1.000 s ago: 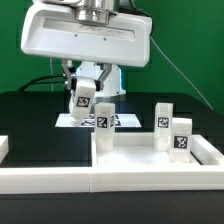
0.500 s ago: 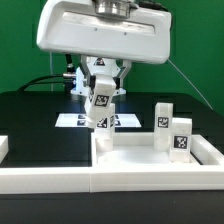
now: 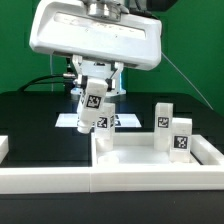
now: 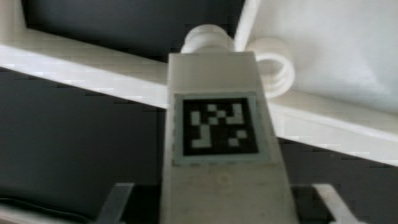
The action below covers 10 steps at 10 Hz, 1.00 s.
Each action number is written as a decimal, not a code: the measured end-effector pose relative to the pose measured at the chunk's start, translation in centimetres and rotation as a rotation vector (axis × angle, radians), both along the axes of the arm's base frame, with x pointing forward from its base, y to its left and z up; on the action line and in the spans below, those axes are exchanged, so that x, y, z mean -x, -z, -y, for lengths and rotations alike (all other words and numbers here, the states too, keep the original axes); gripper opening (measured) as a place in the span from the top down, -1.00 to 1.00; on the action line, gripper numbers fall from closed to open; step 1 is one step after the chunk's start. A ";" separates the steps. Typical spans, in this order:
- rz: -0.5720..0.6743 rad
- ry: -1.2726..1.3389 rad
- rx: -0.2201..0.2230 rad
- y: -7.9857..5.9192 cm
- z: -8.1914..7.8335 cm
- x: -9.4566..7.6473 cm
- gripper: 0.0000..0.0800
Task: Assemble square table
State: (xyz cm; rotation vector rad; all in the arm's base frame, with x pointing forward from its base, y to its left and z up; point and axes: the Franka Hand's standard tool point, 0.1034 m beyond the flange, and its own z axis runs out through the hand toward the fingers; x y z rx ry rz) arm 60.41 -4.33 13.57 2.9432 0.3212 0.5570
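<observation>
Shifted toward exterior view's left since half a second ago: pincer (image 3: 92,97) clenched on tagged leg (image 3: 90,108), held tilted above tabletop (image 3: 150,160). Wrist view alone shows tag face close (image 4: 219,125).

One square tabletop (image 3: 150,160), four tagged legs (image 3: 91,108) (image 3: 163,125) (image 3: 181,137), one marker board (image 3: 72,121)
</observation>
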 end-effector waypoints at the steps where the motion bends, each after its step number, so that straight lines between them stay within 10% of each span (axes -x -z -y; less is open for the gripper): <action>1: -0.026 0.002 -0.022 0.0 -0.7 -0.3 0.27; 10: -0.071 0.027 -0.088 0.9 -0.2 -0.6 0.27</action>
